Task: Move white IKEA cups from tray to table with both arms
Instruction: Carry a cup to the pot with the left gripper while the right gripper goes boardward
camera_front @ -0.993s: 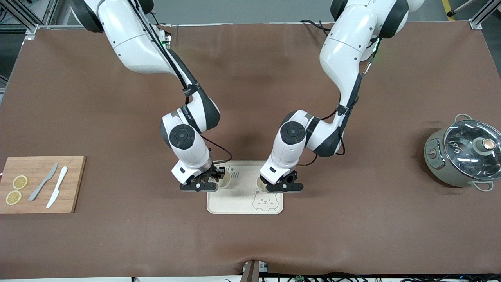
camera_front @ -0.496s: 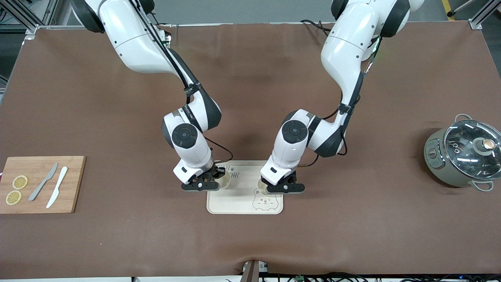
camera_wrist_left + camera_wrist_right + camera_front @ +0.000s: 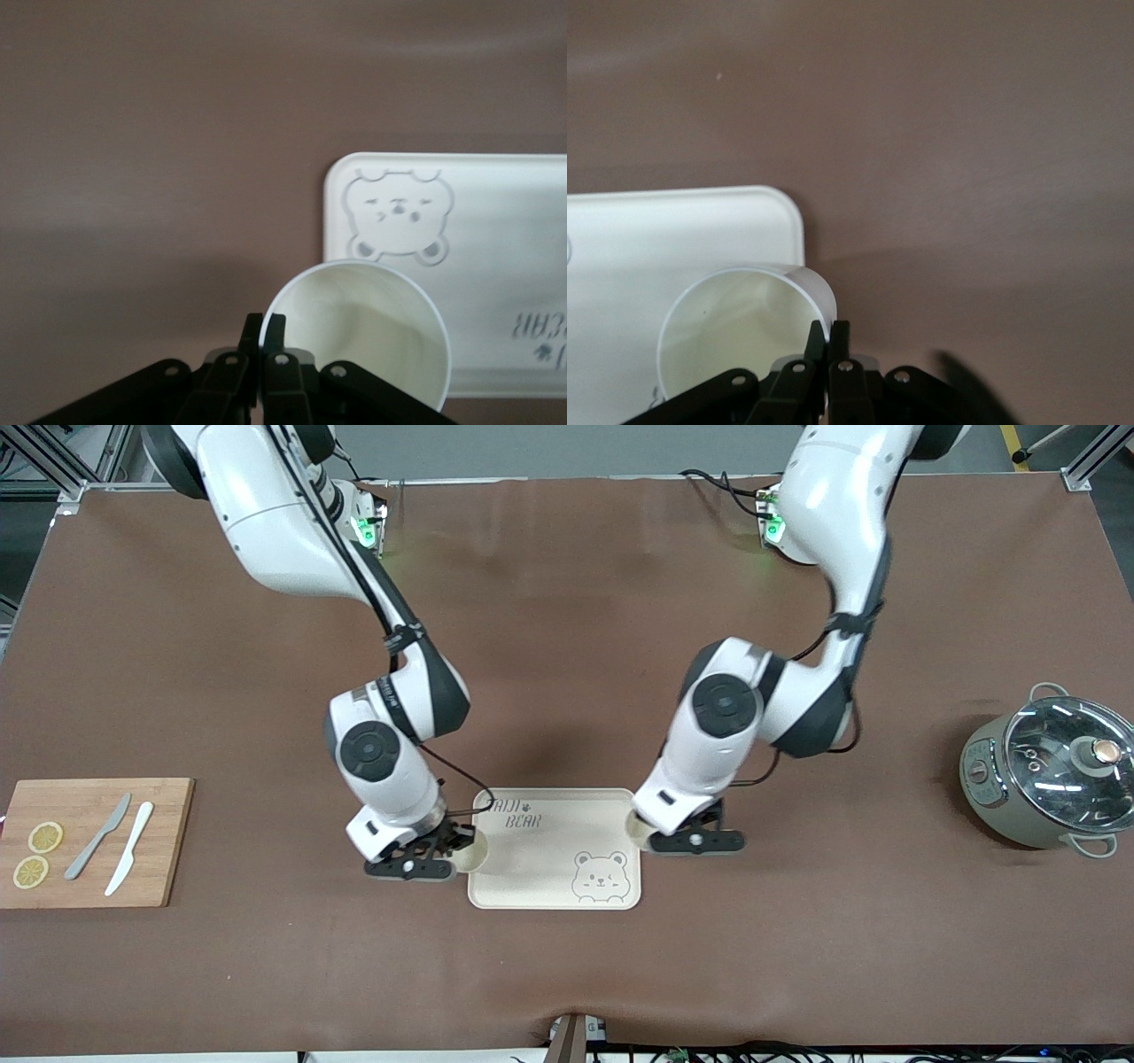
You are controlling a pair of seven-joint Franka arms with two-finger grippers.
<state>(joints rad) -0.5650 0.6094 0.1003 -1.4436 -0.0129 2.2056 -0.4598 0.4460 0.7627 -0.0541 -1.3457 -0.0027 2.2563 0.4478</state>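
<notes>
My right gripper [image 3: 447, 852] is shut on the rim of one white IKEA cup [image 3: 470, 854] and holds it over the edge of the cream bear tray [image 3: 540, 868] toward the right arm's end. In the right wrist view the fingers [image 3: 829, 329] pinch the cup's wall [image 3: 735, 328] beside the tray's corner [image 3: 673, 230]. My left gripper [image 3: 654, 834] is shut on the rim of the second white cup [image 3: 638, 828], over the tray's edge toward the left arm's end. The left wrist view shows its fingers [image 3: 266, 323] on that cup [image 3: 363, 328], above the tray [image 3: 496, 221].
A wooden cutting board [image 3: 168, 841] with two lemon slices [image 3: 44, 837], a grey knife [image 3: 97, 837] and a white knife [image 3: 129, 849] lies at the right arm's end. A grey pot with a glass lid [image 3: 1050, 775] stands at the left arm's end.
Both arms have moved apart, each with its cup: the right one toward the right arm's end, the left one toward the left arm's end, from over the tray's inside to its edges.
</notes>
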